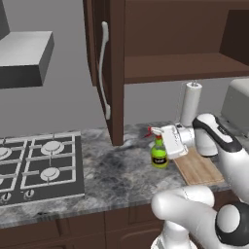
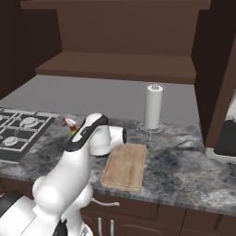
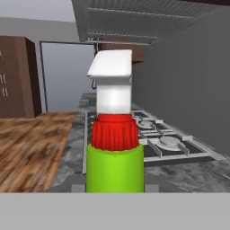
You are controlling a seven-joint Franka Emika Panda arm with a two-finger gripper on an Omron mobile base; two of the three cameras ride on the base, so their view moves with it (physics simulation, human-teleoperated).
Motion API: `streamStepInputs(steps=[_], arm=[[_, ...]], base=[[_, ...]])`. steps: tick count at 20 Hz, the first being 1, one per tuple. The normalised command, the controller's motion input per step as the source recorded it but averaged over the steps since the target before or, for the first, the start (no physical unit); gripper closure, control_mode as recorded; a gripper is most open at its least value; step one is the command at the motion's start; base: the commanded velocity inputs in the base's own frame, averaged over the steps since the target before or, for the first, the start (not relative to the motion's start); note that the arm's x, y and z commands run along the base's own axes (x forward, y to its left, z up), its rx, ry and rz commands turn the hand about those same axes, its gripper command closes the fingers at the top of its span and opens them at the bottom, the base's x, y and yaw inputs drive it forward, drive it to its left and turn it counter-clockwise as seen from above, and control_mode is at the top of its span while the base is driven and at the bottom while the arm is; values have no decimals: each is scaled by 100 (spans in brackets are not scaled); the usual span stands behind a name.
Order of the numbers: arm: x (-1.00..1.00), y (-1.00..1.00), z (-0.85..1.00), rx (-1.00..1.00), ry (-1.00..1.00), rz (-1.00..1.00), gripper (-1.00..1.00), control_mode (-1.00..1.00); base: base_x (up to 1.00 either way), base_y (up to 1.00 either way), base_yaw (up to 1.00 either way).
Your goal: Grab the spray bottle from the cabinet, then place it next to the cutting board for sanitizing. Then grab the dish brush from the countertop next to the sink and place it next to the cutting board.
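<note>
The spray bottle [image 1: 159, 156] is bright green with a red-and-white trigger nozzle and stands upright at the countertop [image 1: 121, 170], just left of the cutting board [image 1: 199, 168]. I cannot tell whether its base rests on the stone. My gripper [image 1: 160, 141] is shut on its neck, reaching in from the right. In the hand view the spray bottle [image 3: 115, 166] rises close in front, hiding my fingertips. From the right base view my arm hides most of it; the nozzle [image 2: 70, 122] shows left of the cutting board [image 2: 124, 166]. The cabinet [image 1: 116, 73] stands open above. The dish brush and sink are out of view.
A white paper towel roll [image 1: 190, 104] stands behind the board. A stove [image 1: 39, 165] fills the counter's left part under a grey range hood [image 1: 24, 56]. The open cabinet door with its pale handle [image 1: 103, 68] hangs just left of the bottle. A grey appliance [image 1: 238, 104] sits far right.
</note>
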Motion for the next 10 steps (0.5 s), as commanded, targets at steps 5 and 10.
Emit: streamStepInputs(steps=[5, 10], arm=[[36, -10, -36, 0, 0, 7, 100, -100], [34, -13, -34, 0, -1, 7, 100, -100]], base=[[0, 0, 0], [0, 0, 0]])
